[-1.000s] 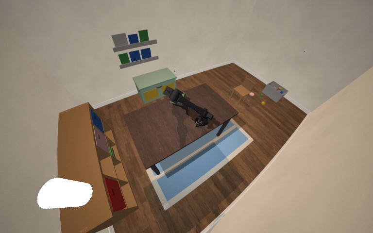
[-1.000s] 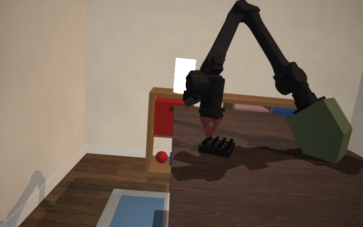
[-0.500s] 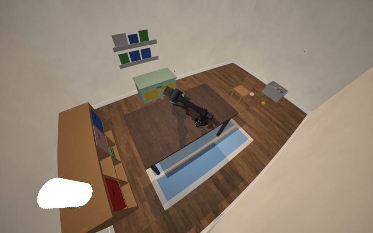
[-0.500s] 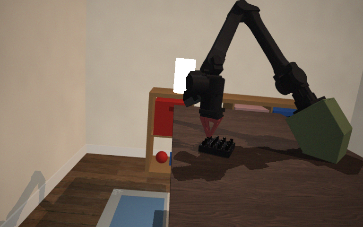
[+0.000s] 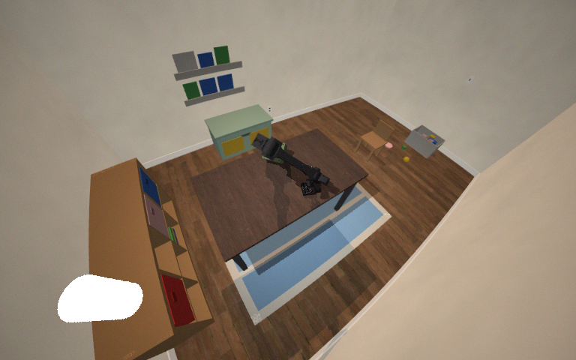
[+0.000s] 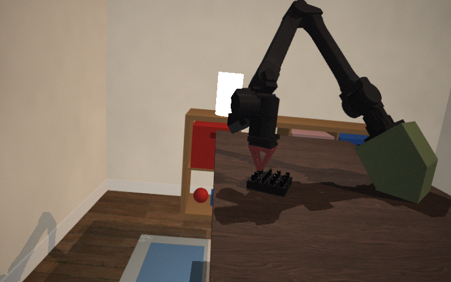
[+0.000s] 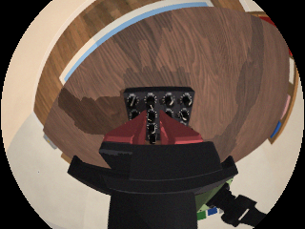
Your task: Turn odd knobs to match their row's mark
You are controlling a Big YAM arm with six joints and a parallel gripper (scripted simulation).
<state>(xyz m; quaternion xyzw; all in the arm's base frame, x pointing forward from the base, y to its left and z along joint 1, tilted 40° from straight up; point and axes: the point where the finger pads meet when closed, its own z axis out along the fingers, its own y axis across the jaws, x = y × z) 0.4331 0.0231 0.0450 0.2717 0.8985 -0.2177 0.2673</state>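
The black knob box [image 5: 307, 193] [image 6: 265, 188] [image 7: 159, 90] stands flat on the table near its edge. Several black knobs with white lines and white mark rings show in the wrist view; the lines and printed names are too small to read surely. My gripper [image 6: 260, 170] [image 7: 152, 114] points straight down, its red fingers slightly parted on both sides of a knob column. In the exterior view the tips are right at the top of a knob on the box's left part; I see no knob clamped. The fingers hide the outer knobs of the nearer rows. The socket is not visible.
The dark wooden table [image 5: 255, 196] [image 6: 326, 244] ends a little left of the box in the exterior view. The green arm base [image 6: 392, 167] stands to the right. The arm arches high over the table. The arm's shadow falls around the box.
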